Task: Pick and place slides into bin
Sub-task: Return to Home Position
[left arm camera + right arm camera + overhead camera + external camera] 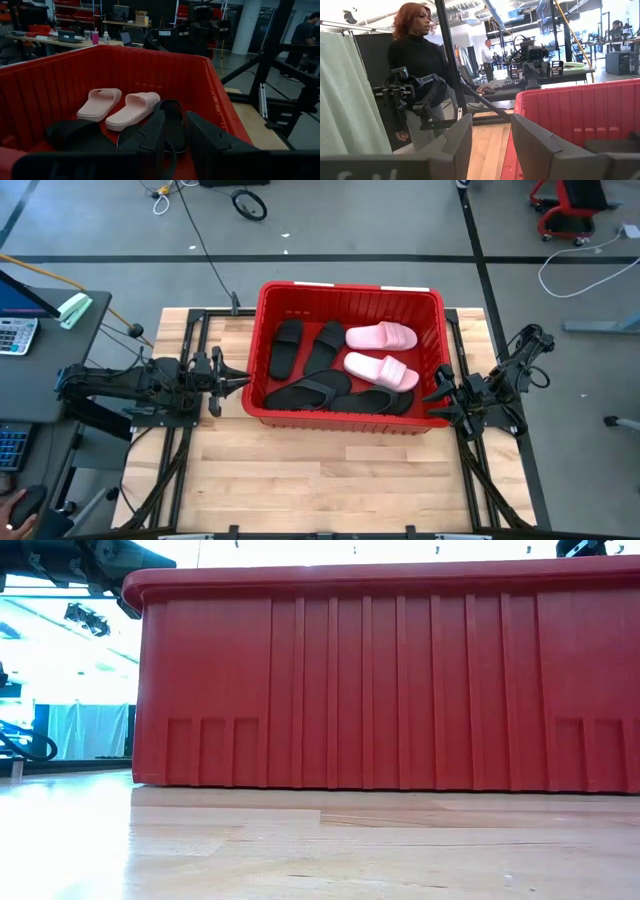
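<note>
Left hand (232,377) & right hand (441,393) open, beside bin (350,292); slides (381,370) inside, black ones partly overlapped, hidden in low view.

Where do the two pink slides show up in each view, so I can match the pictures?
High view: pink slides side by side inside the red bin, toward the right arm's side.
Low view: not in it; the bin's wall hides them.
Left wrist view: pink slides left of centre, on the bin floor.
Right wrist view: not in it.
Shared landmark: the red bin.
</note>
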Controlling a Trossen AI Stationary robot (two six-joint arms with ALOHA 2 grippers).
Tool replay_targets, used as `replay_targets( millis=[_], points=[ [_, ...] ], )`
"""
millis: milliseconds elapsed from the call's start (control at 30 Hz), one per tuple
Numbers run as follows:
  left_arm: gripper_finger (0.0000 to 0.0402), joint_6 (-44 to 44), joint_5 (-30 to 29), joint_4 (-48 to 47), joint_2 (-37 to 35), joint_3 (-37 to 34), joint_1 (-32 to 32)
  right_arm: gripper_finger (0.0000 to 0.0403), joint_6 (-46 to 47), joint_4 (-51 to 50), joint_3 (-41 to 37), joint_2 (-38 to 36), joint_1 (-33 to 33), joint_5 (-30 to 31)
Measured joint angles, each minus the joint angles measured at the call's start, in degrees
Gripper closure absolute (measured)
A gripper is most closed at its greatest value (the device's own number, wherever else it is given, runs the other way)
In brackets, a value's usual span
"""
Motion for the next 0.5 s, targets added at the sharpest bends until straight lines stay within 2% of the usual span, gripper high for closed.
replay_targets(
  millis=[500],
  points=[
    [0.0325,0.0,0.0,0.0,0.0,0.0,0.0,0.0259,0.0,0.0,0.0,0.0,0.0,0.0]
  ],
)
